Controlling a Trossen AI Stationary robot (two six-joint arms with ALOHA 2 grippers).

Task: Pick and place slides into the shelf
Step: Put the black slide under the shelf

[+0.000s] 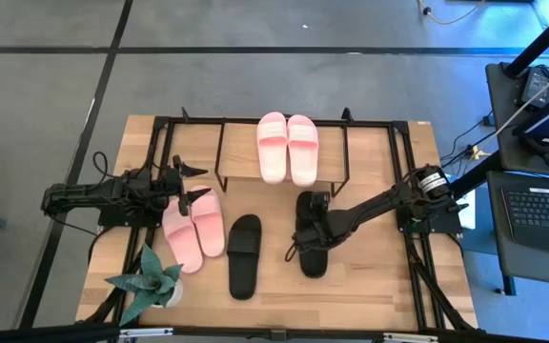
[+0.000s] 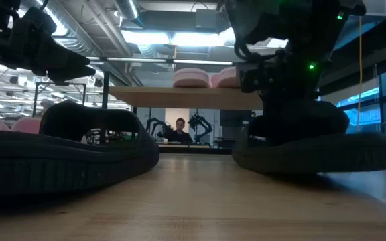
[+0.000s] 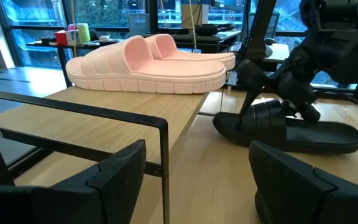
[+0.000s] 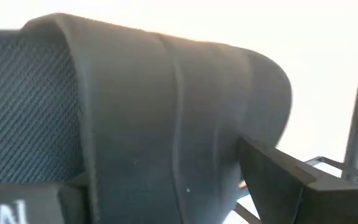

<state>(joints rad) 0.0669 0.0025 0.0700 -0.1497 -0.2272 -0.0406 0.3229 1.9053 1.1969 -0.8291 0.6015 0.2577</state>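
The shelf [image 1: 370,152] stands at the table's far side, and one pink pair [image 1: 287,148] lies on its wooden top board [image 3: 135,106]. A second pink pair [image 1: 193,229] lies on the table at the left. One black slide [image 1: 244,255] lies on its sole mid-table. The other black slide [image 1: 313,252] is to its right, under my right gripper [image 1: 311,224], which is closed on its strap. My left gripper [image 1: 193,182] is open and hangs above the far end of the pink pair on the table. It faces the shelf and touches nothing. My right gripper holds the right-hand black slide by its wide strap [image 4: 166,124], which sits between the two fingers; one finger [image 4: 291,180] lies against the strap's side. The fingers come from above, slanting in from the table's right. The sole [image 2: 313,157] is slightly off the table.
A potted plant [image 1: 151,281] stands at the near left corner. The shelf's thin black frame bars [image 3: 104,115] run close in front of my left gripper. Bare wood [image 1: 370,276] lies near the right edge. A person [image 2: 179,130] sits far behind the table.
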